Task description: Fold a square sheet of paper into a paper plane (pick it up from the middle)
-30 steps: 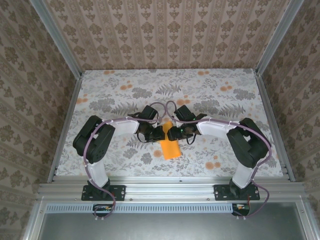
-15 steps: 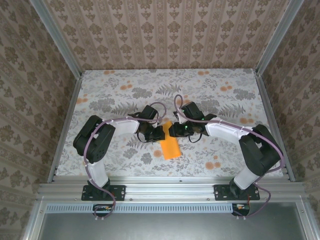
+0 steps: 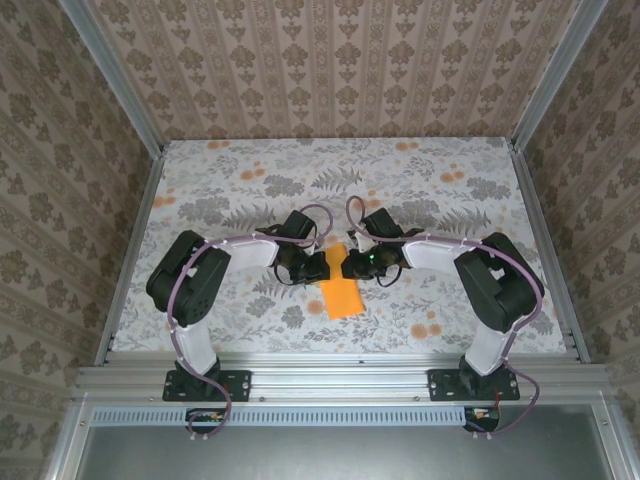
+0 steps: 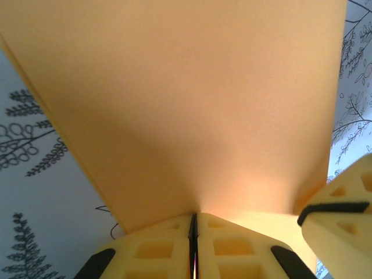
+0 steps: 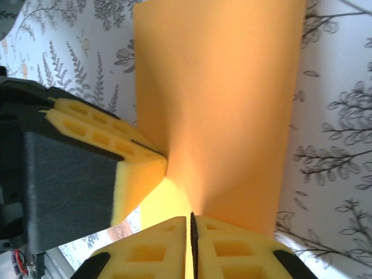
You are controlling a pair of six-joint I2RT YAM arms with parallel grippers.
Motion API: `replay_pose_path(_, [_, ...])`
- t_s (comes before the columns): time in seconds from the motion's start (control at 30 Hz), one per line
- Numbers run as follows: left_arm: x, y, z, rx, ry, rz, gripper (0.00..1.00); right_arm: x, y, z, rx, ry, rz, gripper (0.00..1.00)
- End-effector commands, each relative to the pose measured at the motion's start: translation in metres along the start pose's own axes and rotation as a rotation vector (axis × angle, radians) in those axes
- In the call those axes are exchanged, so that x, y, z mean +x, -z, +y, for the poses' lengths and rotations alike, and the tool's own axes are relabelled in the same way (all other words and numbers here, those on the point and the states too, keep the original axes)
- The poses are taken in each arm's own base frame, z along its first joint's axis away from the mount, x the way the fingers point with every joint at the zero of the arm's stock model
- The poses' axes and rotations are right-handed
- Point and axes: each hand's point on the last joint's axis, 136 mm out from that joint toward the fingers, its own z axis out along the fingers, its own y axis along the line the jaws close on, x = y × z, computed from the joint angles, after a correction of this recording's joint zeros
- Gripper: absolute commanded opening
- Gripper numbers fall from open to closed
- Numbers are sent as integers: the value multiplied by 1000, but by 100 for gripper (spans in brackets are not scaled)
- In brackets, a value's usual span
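The orange paper point(image 3: 341, 296) is a long, narrow folded strip above the near middle of the flowered table point(image 3: 450, 200). One short end points towards the robot's bases and the other away from them. Its near end looks flat and square-cut; whether that end touches the tabletop cannot be told.

Around the paper's middle the two grippers meet from opposite sides. The left gripper point(image 3: 322, 266) comes in from the paper's left, its yellow fingers point(image 4: 157, 250) pressed flat together, with the paper fanning out of the seam between them, so it is pinching the paper. The right gripper point(image 3: 346, 265) comes in from the paper's right. In its own wrist view its fingers point(image 5: 226, 250) are also pressed together, with only a thin dark line between them. The paper rises from that line, so it is pinching the paper too. The two sets of fingertips sit just beside each other on the paper, each showing at the edge of the other's wrist view.

Out from the paper, the left arm point(image 3: 245, 250) and the right arm point(image 3: 440, 252) bend back to bases on the metal rail point(image 3: 340, 378), which lies nearer the camera than the paper. Patterned walls point(image 3: 330, 60) stand beyond the paper and to either side of it.
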Motion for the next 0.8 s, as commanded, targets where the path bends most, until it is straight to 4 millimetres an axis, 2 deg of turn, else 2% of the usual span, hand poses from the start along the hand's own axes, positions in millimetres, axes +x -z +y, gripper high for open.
replay_pose_path(0.0, [27, -27, 49, -161, 28, 78, 10, 3, -3, -10, 30, 12, 37, 14])
replay_pose_path(0.33, [28, -30, 50, -160, 26, 88, 10, 8, -8, -35, 96, 4, 56, 14])
replay_pose_path(0.5, [30, -31, 52, -166, 26, 93, 10, 17, -12, -51, 145, 5, 85, 13])
replay_pose_path(0.6, [30, -31, 53, -167, 29, 97, 10, 16, -7, -45, 132, 10, 82, 13])
replay_pose_path(0.77, [31, -32, 53, -167, 28, 100, 10, -10, 17, -9, 39, 33, -24, 13])
